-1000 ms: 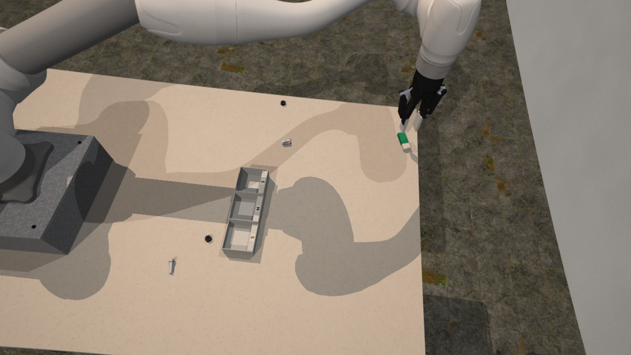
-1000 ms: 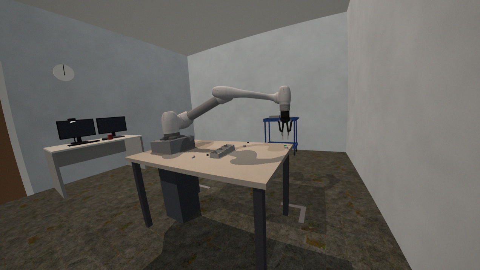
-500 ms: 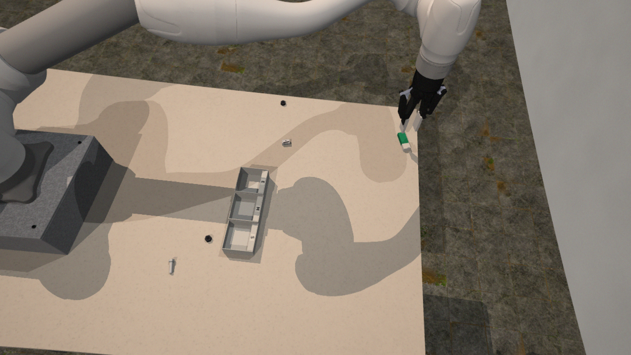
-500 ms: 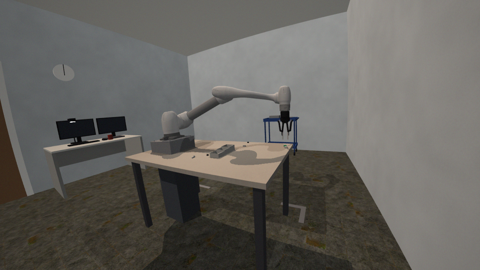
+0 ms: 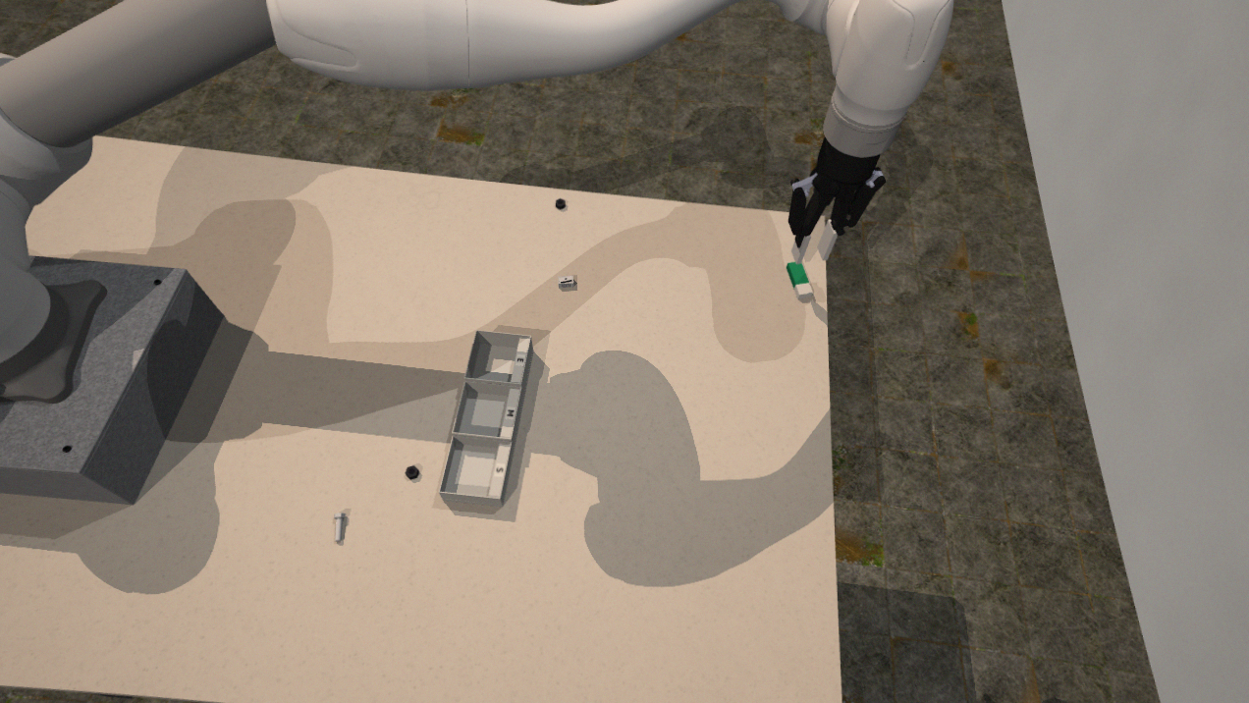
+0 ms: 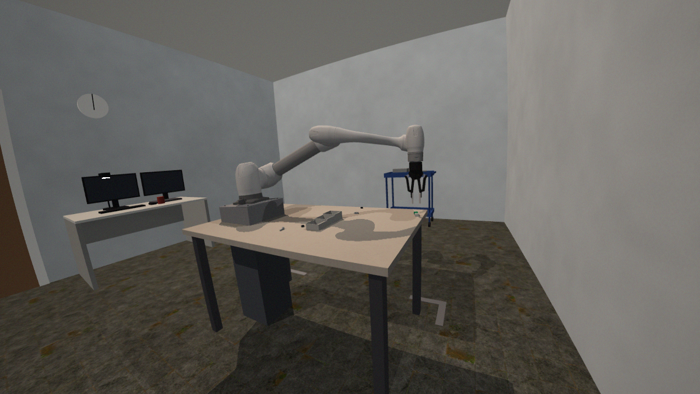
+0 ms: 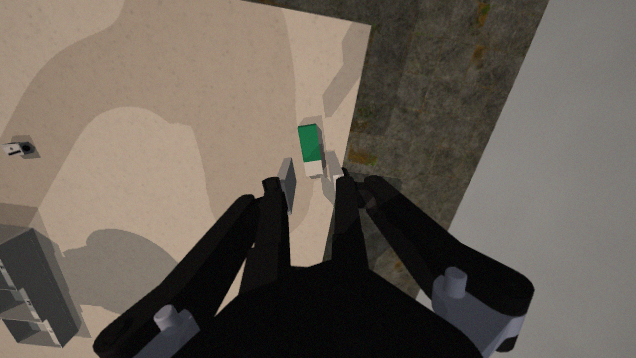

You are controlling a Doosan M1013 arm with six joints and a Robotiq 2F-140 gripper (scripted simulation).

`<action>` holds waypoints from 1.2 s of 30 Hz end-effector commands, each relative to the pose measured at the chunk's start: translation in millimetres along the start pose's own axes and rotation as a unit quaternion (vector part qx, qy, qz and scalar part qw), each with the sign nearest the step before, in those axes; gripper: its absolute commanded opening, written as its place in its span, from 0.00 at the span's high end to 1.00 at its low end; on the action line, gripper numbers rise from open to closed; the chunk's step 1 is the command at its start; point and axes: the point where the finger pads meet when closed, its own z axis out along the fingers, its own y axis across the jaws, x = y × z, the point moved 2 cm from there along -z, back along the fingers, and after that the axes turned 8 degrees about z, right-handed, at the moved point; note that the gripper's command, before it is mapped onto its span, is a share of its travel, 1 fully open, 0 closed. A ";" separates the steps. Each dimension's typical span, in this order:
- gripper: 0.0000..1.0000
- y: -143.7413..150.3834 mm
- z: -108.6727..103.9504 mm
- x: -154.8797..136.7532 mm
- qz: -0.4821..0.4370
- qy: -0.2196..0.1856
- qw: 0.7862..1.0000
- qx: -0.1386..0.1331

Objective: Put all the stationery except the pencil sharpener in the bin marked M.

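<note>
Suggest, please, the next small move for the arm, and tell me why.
Probably lower the tool towards the green-and-white eraser: its parted fingertips hover above it with nothing between them, and the eraser lies on the table, outside the bins.

Between the 2 earlier moments, 1.0 s and 0.5 s back, and now, you have no change that can be made out in the top view or the exterior view. If your gripper (image 5: 814, 244) (image 6: 416, 198) (image 7: 311, 167) has shifted at all over that 1.0 s, the shift is too small for you to tell in those 2 views. Your wrist view comes with 0 earlier pictures, so you cannot tell from it whether anything has changed there.
</note>
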 end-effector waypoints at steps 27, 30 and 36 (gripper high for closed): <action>0.69 -0.3 28.5 -0.3 0.000 0.003 1.000 -0.001; 0.69 -0.5 40.5 -0.2 0.000 0.003 1.000 -0.001; 0.69 -0.8 57.5 0.0 0.000 0.003 1.000 -0.001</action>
